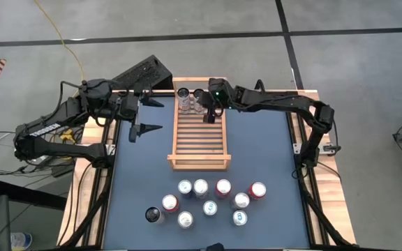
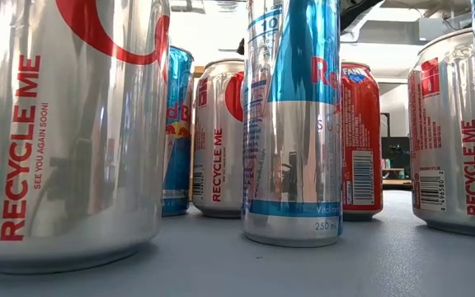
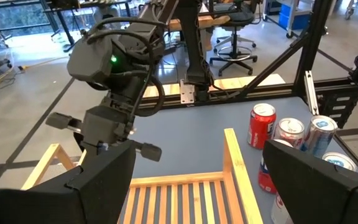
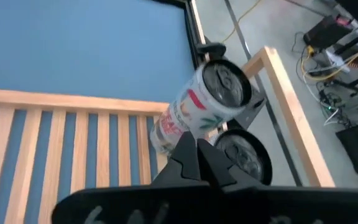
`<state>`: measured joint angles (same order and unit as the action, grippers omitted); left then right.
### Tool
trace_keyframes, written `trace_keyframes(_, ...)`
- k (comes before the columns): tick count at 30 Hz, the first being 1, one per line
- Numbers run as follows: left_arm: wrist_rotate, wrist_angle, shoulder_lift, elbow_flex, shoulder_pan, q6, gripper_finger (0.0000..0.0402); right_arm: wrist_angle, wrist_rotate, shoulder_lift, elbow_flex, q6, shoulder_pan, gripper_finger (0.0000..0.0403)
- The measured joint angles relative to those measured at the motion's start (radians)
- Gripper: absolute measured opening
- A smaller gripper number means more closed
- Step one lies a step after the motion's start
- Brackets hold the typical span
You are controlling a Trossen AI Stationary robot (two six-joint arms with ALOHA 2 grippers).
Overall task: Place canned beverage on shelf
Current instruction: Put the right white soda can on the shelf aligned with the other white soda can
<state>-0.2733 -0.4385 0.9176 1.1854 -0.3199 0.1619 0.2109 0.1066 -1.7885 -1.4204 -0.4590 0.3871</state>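
on the blue table (image 1: 257,146), the wooden shelf (image 1: 199,143) lies mid-table with two cans at its far end
the right gripper (image 1: 210,113) hangs over the far end of the shelf, jaws fully shut on nothing, beside the upright cans (image 1: 189,100); the left gripper (image 1: 147,116) waits just left of the shelf, jaws wide and empty; more cans (image 1: 211,200) stand in a group near the front edge

- The shelf (image 1: 199,132) lies at the table's (image 1: 264,153) upper centre.
- Two cans (image 1: 189,100) stand on the shelf's upper left corner.
- A cluster of cans (image 1: 208,201) stands below the shelf, well apart.
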Motion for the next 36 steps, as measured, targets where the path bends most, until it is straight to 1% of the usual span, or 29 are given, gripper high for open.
trace_keyframes(10,0.0,0.0,0.0,0.0,0.0,0.012,0.0341,0.026,-0.002,0.0,0.02,0.007,0.006,0.0)
trace_keyframes(31,0.0,0.001,0.0,0.0,0.0,0.007,0.0341,0.011,-0.006,0.0,0.02,0.024,0.016,0.0)
trace_keyframes(36,0.0,0.0,0.0,0.0,0.0,0.006,0.0341,0.011,-0.052,0.0,0.02,0.024,0.022,0.0)
